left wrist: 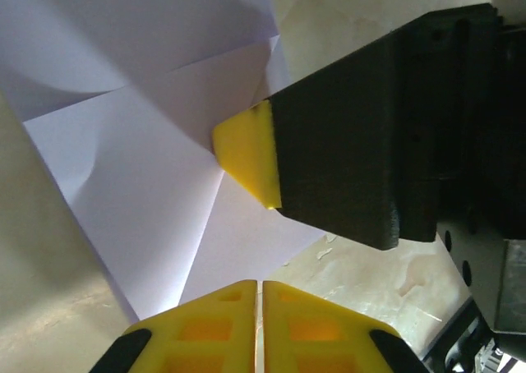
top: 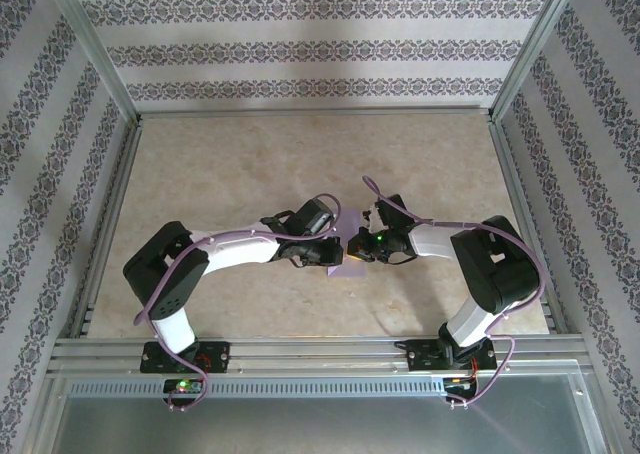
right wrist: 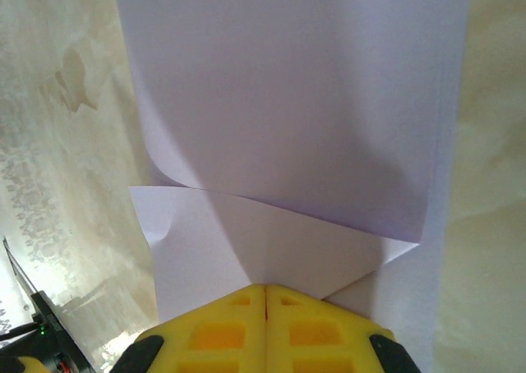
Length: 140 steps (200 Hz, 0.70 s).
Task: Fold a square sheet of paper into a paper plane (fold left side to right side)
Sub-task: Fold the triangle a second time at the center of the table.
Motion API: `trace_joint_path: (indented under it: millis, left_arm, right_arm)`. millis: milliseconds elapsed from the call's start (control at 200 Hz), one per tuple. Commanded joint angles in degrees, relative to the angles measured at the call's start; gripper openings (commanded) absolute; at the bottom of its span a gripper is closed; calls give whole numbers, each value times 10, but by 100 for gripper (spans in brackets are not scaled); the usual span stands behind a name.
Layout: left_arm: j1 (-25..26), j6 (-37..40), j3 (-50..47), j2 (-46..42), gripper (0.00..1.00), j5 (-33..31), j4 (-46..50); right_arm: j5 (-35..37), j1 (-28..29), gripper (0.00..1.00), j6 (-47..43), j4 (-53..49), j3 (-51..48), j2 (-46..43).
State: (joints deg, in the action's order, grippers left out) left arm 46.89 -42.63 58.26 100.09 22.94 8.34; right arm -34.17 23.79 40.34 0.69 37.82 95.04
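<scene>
**Item:** sheet of paper point(top: 348, 265), lavender, partly folded.

**Location:** it lies on the beige table point(top: 300, 164), about the middle, between the tips of the two arms (which cover much of it in the top view).

**Condition:** creased in several places. In the right wrist view a large flap lies over the upper part of the sheet. Its lower edge slants across, and a triangular layer shows beneath it. In the left wrist view straight creases run toward one point near the middle of the paper.

**Left gripper** point(left wrist: 261, 289): the yellow fingers are pressed together with only a thin seam between them. They sit at the near edge of the paper. Whether any paper is caught in the seam cannot be told.

**Right gripper** point(right wrist: 265, 295): the yellow fingers are closed against each other in the same way, over the triangular layer (pinching or only pressing, cannot tell). In the left wrist view its yellow tip touches the paper where the creases meet.

**Arms:** both bend inward from either side, and their tips nearly meet over the paper.
</scene>
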Motion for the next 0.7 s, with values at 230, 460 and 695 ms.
trace_joint_path:
  millis: [230,460,695]
  left_arm:
    - [7,4,18,51,7,16,-24]
    - [5,7,23,65,7,8,-29]
    - [-3,9,25,77,6,4,-39]
  right_arm:
    - [46,6,0,-12,-40,-6,39]
    - [46,6,0,-15,-45,-7,37]
    - [47,6,0,-16,-46,-8,36]
